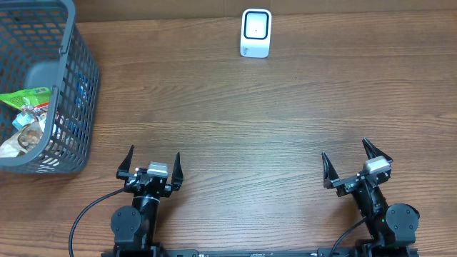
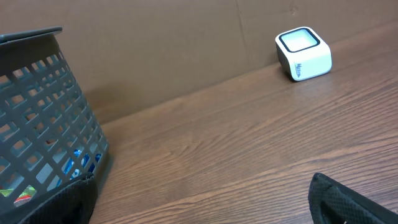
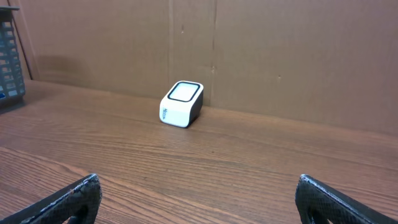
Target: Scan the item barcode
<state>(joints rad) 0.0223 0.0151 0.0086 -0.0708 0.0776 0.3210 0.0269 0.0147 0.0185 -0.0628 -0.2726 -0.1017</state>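
A white scanner with a dark-rimmed window (image 1: 255, 32) stands at the table's far edge, also seen as the scanner (image 2: 303, 53) and the scanner (image 3: 181, 104) from the wrists. Packaged items (image 1: 27, 118) lie inside the grey basket (image 1: 68, 43) at the far left; no barcode is readable. My left gripper (image 1: 151, 160) hangs open near the front edge, just right of the basket, nothing between its fingers. On the right, my right gripper (image 1: 355, 159) is open too and holds nothing. Both are far from the scanner.
The basket (image 2: 43, 118) fills the left of the left wrist view, close to the left finger. A brown cardboard wall (image 3: 280, 56) runs behind the scanner along the table's back edge. Bare wooden tabletop (image 1: 250, 128) lies between the arms and the scanner.
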